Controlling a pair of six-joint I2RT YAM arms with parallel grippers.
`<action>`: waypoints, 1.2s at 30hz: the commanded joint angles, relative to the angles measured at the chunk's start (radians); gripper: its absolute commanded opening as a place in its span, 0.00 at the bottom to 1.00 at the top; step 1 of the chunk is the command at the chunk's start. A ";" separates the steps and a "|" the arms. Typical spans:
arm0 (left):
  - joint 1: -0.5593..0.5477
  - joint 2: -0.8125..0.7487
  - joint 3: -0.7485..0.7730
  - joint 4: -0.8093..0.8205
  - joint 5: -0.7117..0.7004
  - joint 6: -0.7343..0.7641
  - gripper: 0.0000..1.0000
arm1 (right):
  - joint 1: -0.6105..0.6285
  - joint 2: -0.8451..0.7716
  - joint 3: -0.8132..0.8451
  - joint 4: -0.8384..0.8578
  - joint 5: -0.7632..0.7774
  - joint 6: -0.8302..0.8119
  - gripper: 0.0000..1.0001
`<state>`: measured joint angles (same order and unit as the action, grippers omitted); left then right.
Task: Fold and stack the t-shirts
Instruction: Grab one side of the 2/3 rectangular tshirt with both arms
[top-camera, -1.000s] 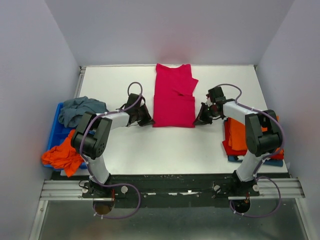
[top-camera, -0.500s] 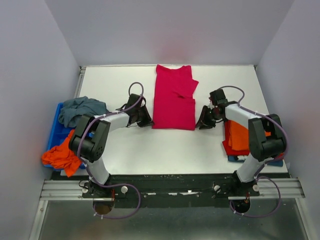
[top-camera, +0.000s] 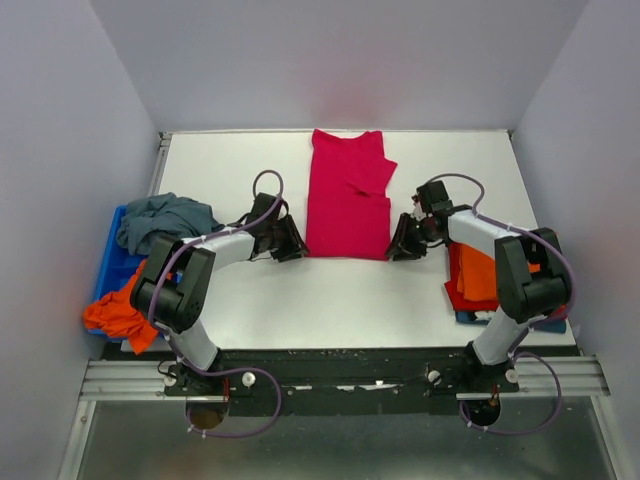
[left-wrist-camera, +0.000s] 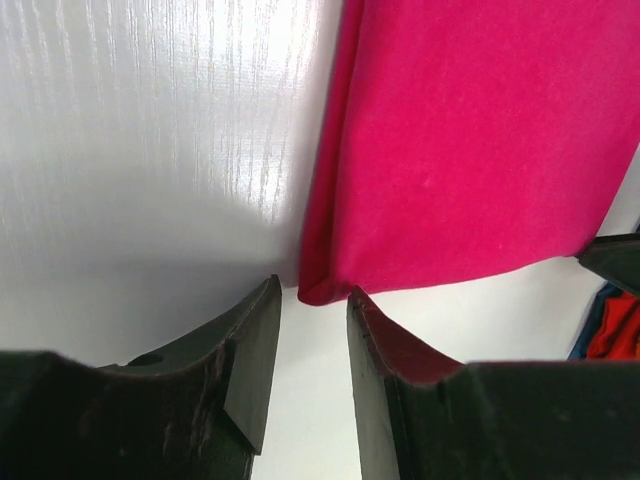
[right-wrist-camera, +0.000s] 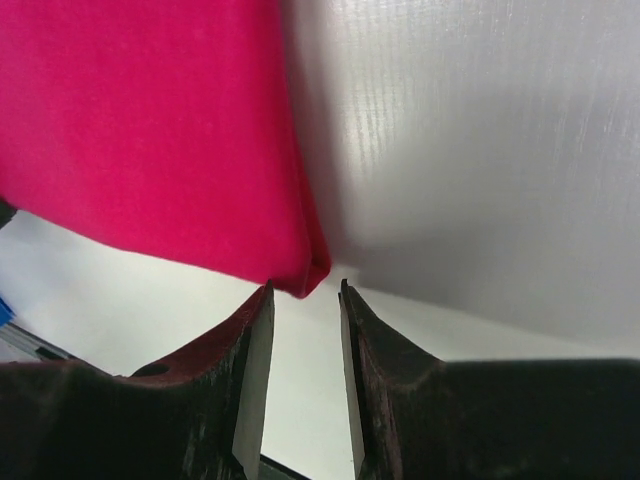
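Crimson t-shirt (top-camera: 347, 205) is lying partly folded on the white table (top-camera: 230, 165), upper centre of the overhead view | left gripper (left-wrist-camera: 312, 300) is hovering at its lower-left corner, fingers narrowly parted, gripping nothing | right gripper (right-wrist-camera: 305, 290) is doing likewise at the lower-right corner

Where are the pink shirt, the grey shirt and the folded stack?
pink shirt (top-camera: 345, 215), top view, middle of its body.
grey shirt (top-camera: 160, 222), top view, centre of the heap.
folded stack (top-camera: 476, 278), top view, orange top layer.
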<state>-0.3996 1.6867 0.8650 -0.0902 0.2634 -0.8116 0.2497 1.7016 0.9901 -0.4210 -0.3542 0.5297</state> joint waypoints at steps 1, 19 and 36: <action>-0.004 0.022 -0.021 0.038 0.014 -0.014 0.46 | 0.010 0.064 -0.011 0.025 -0.023 0.003 0.41; -0.004 0.107 0.017 0.034 0.005 -0.040 0.00 | 0.017 0.067 -0.008 0.027 0.001 0.019 0.01; -0.093 -0.402 -0.072 -0.236 -0.041 -0.011 0.00 | 0.017 -0.446 -0.108 -0.264 0.017 -0.068 0.01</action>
<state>-0.4603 1.3979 0.8421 -0.2184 0.2676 -0.8051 0.2668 1.3731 0.8993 -0.5434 -0.3523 0.4942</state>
